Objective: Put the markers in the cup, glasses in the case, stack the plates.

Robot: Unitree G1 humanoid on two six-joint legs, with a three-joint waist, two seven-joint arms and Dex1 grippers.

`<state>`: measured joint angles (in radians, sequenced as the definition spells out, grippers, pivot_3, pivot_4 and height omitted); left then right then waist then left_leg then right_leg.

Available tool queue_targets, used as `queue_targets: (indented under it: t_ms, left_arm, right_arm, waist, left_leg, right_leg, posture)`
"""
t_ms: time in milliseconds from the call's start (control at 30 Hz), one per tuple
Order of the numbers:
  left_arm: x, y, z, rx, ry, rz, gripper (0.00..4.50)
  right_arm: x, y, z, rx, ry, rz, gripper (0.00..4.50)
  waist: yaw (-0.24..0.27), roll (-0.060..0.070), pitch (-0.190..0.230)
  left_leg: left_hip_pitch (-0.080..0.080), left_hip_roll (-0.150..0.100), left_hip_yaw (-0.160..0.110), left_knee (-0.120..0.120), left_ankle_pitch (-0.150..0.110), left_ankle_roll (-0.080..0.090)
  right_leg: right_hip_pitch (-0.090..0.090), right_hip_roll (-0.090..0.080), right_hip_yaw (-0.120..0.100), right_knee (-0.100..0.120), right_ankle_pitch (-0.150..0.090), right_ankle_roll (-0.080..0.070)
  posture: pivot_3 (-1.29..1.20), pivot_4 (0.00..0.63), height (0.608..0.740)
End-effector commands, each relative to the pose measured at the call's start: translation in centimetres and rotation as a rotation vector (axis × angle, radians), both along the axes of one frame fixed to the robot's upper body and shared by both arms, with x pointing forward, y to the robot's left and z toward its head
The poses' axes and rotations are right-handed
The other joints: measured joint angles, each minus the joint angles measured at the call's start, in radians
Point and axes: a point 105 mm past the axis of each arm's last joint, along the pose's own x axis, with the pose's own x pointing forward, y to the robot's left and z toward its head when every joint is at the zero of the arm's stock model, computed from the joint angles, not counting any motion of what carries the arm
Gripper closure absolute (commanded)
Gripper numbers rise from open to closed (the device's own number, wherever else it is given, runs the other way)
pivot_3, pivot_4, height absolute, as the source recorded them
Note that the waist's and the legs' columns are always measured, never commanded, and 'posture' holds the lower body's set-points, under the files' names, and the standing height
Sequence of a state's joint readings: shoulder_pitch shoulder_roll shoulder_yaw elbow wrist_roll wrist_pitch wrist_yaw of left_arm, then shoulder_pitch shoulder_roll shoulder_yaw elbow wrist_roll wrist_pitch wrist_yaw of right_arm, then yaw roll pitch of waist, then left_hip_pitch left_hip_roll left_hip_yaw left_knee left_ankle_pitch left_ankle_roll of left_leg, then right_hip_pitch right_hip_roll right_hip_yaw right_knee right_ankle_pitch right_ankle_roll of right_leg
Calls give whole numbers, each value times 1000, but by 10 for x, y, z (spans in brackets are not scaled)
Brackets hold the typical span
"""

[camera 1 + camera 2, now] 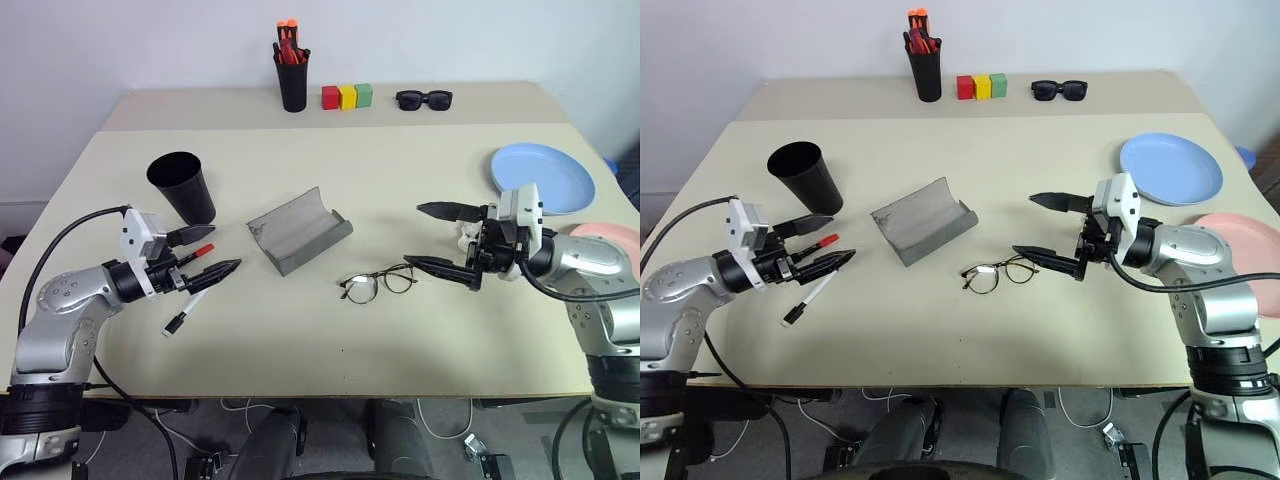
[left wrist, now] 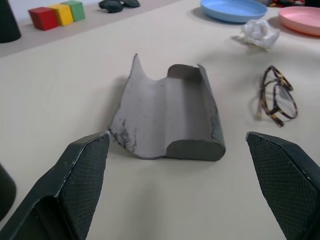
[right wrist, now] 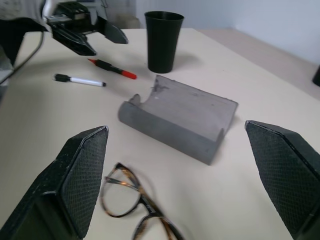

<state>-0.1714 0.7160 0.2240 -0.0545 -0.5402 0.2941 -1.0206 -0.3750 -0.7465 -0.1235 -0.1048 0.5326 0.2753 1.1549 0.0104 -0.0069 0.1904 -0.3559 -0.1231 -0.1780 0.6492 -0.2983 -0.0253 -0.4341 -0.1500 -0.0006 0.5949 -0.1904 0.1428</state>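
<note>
Bench (image 1: 330, 350) carried two plates, blue (image 1: 545, 175) and pink (image 1: 610, 240), unstacked on the right. Grey case (image 1: 298, 232) lay open, empty, mid-bench; glasses (image 1: 378, 284) just beside it. Black cup (image 1: 182, 185) stood empty; two markers (image 1: 190, 300) lay near it. Left gripper (image 1: 215, 250) and right gripper (image 1: 440, 238) were both released, holding nothing.

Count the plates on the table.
2. The light blue plate lies at the table's far right; the salmon pink plate sits nearer, at the right edge, partly behind the right arm. They are not stacked.
</note>
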Motion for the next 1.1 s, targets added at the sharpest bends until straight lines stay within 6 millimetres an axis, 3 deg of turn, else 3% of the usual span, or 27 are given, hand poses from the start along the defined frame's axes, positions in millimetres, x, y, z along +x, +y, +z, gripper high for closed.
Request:
queue_targets:
  t_ms: [33, 233, 467, 600, 800, 967, 1100]
  left_arm:
    - [-1, 4, 14, -16, -45, 22, 0]
    - [-1, 13, 10, 11, -45, 64, 0]
    - [4, 6, 12, 34, -13, -10, 0]
    - [5, 26, 9, 101, 35, 10, 0]
    - [24, 66, 6, 238, 84, 134, 0]
    - [26, 94, -14, 309, 242, 189, 0]
    - [23, 103, -26, 295, 348, 171, 0]
  right_arm:
    - [1, 3, 10, -11, -57, 20, 14]
    - [0, 3, 9, -28, -58, 7, 14]
    - [-4, 6, 6, -11, -64, -4, 14]
    - [-3, 17, 6, 13, -84, -10, 14]
    - [-12, 23, 3, 29, -91, -21, 14]
    - [-15, 30, 3, 55, -103, -27, 14]
    - [-16, 30, 1, 58, -109, -48, 14]
  waist:
    - [1, 0, 0]
    - [0, 0, 0]
    - [2, 0, 0]
    - [-7, 0, 0]
    - [1, 0, 0]
    - [-1, 0, 0]
    - [-5, 0, 0]
  left_leg:
    - [0, 0, 0, 0, 0, 0]
    - [0, 0, 0, 0, 0, 0]
    - [0, 0, 0, 0, 0, 0]
    - [0, 0, 1, 0, 0, 0]
    - [0, 0, 1, 0, 0, 0]
    - [0, 0, 1, -1, 0, 0]
    - [0, -1, 2, -1, 0, 0]
  right_leg:
    - [0, 0, 0, 0, 0, 0]
    - [0, 0, 0, 0, 0, 0]
    - [0, 0, 0, 0, 0, 0]
    - [-1, 0, 1, 0, 0, 0]
    - [-1, 0, 1, 1, 0, 0]
    - [-1, 0, 1, 0, 0, 0]
    - [-2, 1, 1, 1, 0, 0]
  posture:
    - [0, 150, 740]
    - [0, 150, 740]
    - [0, 150, 740]
    - [0, 150, 740]
    - [0, 150, 740]
    - [0, 150, 740]
    - [0, 150, 740]
